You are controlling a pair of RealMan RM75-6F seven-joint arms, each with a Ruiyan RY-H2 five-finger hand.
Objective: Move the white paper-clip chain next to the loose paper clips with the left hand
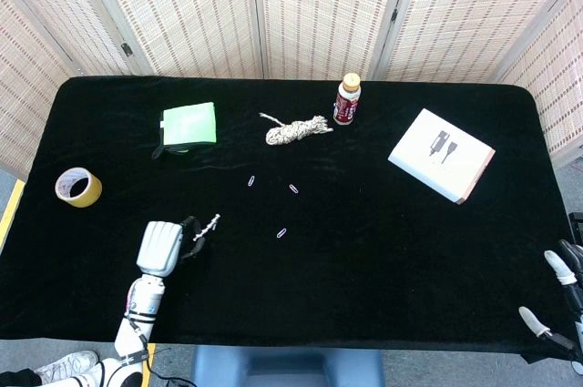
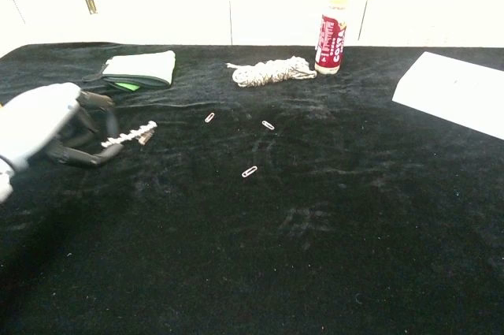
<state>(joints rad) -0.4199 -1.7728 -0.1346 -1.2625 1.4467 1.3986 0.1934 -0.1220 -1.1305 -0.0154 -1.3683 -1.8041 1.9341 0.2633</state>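
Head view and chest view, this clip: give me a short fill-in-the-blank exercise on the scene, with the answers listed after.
1. The white paper-clip chain is held by the robot's ____ hand.
2. The number of loose paper clips lying on the black table is ____.
3. The roll of tape is ____ in colour.
4. The red bottle stands ____ on the table.

Missing words: left; three; yellow; upright

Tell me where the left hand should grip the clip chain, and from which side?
Grip the paper-clip chain at its near-left end, coming from the left, where the left hand already is. It lies as a thin, straight strand angling away to the right, so fingertips pinching across it look best.
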